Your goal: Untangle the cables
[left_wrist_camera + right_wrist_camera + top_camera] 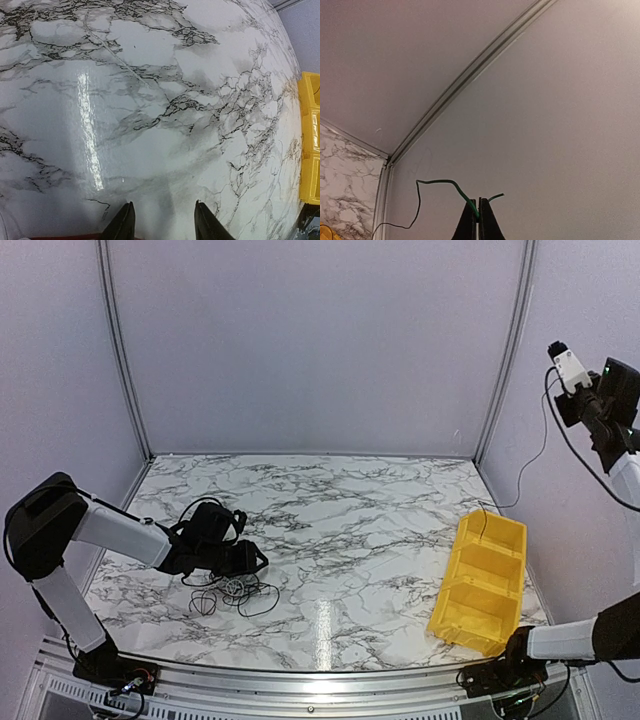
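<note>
Marble table (pixel 380 540): left hand (pixel 162 205) apart beside cables (pixel 236 591); right hand (pixel 479 202) raised, clamped on thin cable (pixel 438 181).

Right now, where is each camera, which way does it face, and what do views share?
Top external: high behind the bases, looking down on the white marble-patterned table and tangle of thin black cables; left arm and right arm show.
Left wrist: low, facing across the table to the yellow plastic bin; open left gripper at bottom.
Right wrist: raised high, facing the wall corner; right gripper shut on a thin greenish wire.
Shared: all show the table.
</note>
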Controlling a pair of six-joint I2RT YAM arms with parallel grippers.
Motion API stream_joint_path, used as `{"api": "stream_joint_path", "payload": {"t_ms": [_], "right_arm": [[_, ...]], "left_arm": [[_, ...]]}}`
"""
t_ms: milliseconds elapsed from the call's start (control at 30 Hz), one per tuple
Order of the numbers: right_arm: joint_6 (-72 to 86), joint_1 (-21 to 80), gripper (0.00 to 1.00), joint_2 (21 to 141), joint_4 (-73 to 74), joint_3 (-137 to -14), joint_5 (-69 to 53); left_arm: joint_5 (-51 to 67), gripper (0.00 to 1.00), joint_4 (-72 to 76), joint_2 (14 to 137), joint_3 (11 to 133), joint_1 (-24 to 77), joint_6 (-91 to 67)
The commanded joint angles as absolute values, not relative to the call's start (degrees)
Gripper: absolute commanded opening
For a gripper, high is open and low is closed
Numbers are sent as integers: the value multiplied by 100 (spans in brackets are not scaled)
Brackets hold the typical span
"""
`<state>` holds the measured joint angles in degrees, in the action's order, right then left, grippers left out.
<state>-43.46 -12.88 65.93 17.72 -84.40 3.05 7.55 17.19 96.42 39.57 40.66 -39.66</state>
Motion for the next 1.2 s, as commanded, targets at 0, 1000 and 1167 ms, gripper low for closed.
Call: {"api": "stream_joint_path", "payload": {"t_ms": [0, 1000, 1167], "right_arm": [[-4105, -1345, 0, 6008, 2344, -7692, -521], [-3447, -1345, 0, 6175, 3032, -5597, -951], [-3437, -1362, 0, 6612, 3102, -5283, -950]], "left_arm": [[800, 43, 1556, 9669, 3870, 4087, -3981], [1028, 45, 1556, 10006, 4090, 4085, -3877], [1097, 45, 1556, 10082, 4138, 4078, -3862]]}}
